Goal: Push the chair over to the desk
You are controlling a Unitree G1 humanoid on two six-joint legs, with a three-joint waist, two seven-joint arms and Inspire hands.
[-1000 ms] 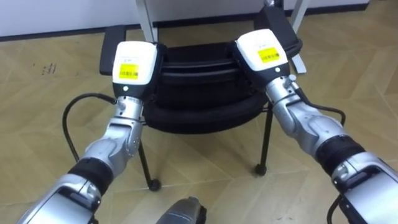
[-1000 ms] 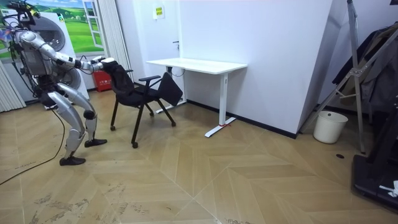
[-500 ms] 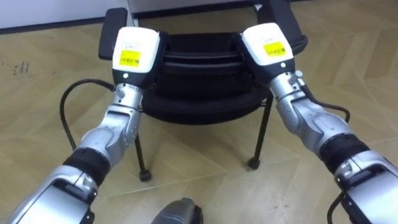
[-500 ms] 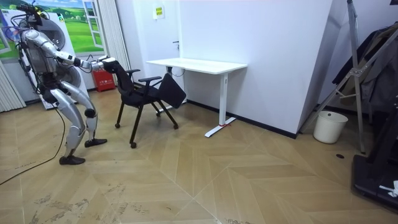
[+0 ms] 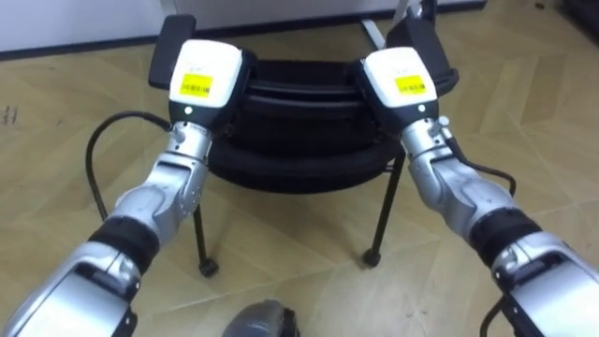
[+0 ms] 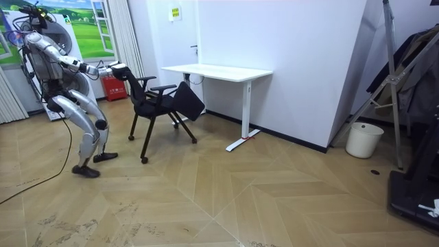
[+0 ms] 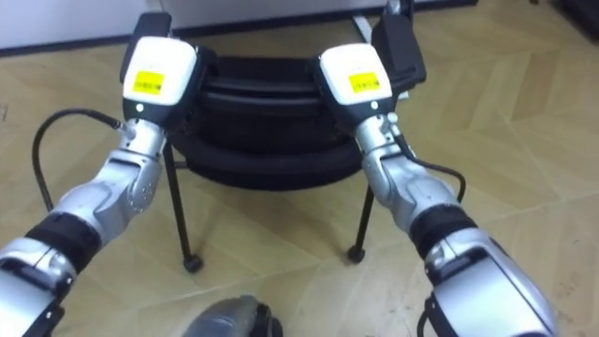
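Observation:
A black chair (image 5: 299, 103) on castors stands right in front of me, its backrest toward me. My left hand (image 5: 204, 80) lies on the backrest's upper left corner. My right hand (image 5: 398, 80) lies on its upper right corner. Both hands show their white backs with yellow labels. In the room view I stand at the left, leaning forward with both arms stretched out to the chair (image 6: 154, 103). The chair's seat points toward a white desk (image 6: 219, 71).
The desk stands against the white wall, its foot (image 6: 240, 143) reaching out over the wooden floor. A red object (image 6: 116, 89) sits on the floor behind the chair. A white bin (image 6: 361, 139) stands far off at the room view's right.
I have stepped forward, my rear foot drawn up, and the chair has rolled a little toward the desk. Both hands have stayed on the backrest.

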